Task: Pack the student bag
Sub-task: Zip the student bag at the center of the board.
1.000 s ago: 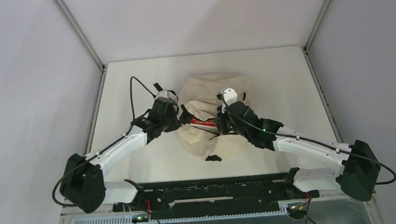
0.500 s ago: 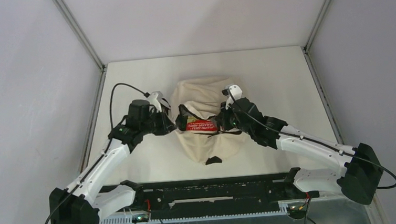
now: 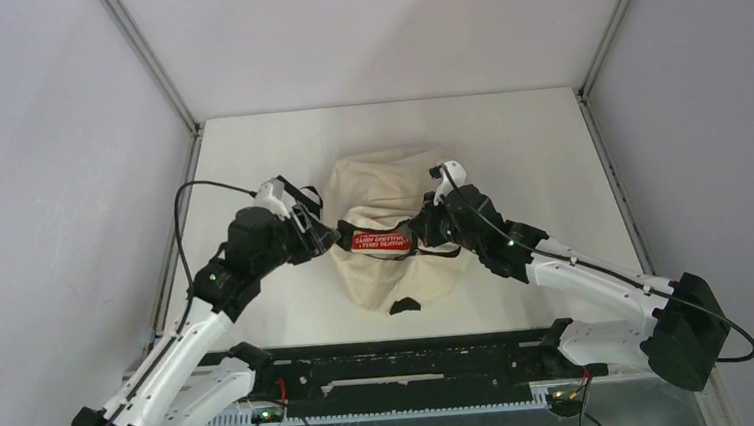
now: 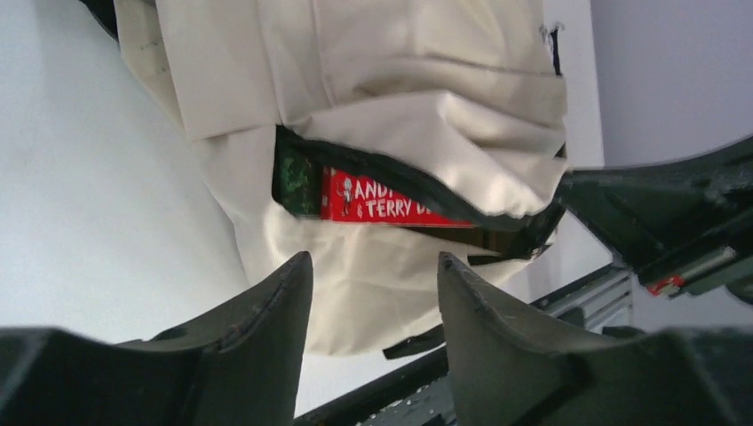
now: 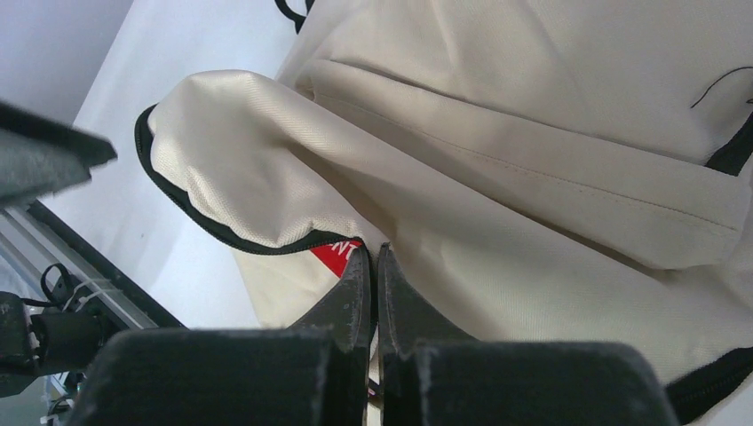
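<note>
2 grippers of mine sit at the student bag [image 3: 398, 277], which lies near the middle of the white table [image 3: 529, 152] with its zippered mouth gaping open across its width. My left gripper [image 3: 327, 239] is spread, its fingers [image 4: 266, 311] apart with nothing between them, just beside the bag's left edge. My right gripper [image 3: 422, 232] is pressed together at the black-trimmed rim on the right side of the opening. Whether cloth is caught between its fingers [image 5: 353, 297] I cannot tell. 1 red book [image 3: 380, 240] with white lettering lies inside the mouth, its cover showing beneath the cream upper flap.
</note>
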### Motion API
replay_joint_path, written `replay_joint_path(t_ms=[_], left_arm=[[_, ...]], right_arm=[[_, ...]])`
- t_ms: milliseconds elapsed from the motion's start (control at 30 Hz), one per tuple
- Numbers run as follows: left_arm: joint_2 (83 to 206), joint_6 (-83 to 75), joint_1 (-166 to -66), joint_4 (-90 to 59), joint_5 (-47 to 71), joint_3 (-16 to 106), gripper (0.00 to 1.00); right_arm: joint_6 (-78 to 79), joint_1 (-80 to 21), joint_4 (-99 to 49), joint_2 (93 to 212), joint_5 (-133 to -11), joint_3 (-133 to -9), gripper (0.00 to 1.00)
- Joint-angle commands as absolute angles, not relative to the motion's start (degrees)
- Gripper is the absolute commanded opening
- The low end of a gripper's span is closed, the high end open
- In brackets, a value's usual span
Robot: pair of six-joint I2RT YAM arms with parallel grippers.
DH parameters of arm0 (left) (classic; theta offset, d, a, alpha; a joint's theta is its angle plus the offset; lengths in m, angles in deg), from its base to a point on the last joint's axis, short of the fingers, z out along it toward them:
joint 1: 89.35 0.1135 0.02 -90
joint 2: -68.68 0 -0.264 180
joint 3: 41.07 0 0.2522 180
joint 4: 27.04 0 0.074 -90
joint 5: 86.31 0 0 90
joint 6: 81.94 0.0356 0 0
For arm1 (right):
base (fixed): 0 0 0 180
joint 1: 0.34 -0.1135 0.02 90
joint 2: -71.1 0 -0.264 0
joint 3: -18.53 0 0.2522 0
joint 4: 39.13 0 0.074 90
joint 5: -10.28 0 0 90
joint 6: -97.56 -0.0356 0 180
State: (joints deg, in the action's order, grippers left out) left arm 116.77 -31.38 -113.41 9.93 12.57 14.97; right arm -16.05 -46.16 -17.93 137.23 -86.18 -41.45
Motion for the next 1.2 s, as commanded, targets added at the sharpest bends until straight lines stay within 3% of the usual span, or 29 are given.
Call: replay_joint_path(t_ms=[0,100,267,567,667,800,1167], left_arm=[[113.51,-40.26,-122.75,17.16,-4.55,14.35,0.54],[114.16,-43.81,-127.90,17.49,-8.22,11.87,0.52],[118.65,-47.75,-132.73,15.09,-13.12,10.21,0.63],[128.23,-50.34,-133.23,9.17,-16.86,9.70,0.59],[130.72,-49.94,-133.26,8.78,-17.86,10.37,0.46],[131.15,-47.99,-133.23,10.46,-16.32,12.31,0.02],[111.15,-24.26,-132.64,1.88,3.21,5.51,0.00]], right_arm=[[-17.30,-45.51,-23.17,135.67,-86.78,-41.99,0.00],[-17.53,-45.51,-23.50,135.81,-86.43,-41.99,0.00],[-17.80,-45.51,-23.34,135.97,-85.96,-41.99,0.00],[-18.04,-45.56,-22.86,135.85,-85.51,-41.99,0.00],[-18.16,-45.51,-22.58,135.88,-85.61,-41.99,0.00],[-17.90,-45.47,-22.16,135.69,-85.99,-41.99,0.00],[-19.48,-42.50,-21.33,137.05,-84.38,-41.99,0.00]])
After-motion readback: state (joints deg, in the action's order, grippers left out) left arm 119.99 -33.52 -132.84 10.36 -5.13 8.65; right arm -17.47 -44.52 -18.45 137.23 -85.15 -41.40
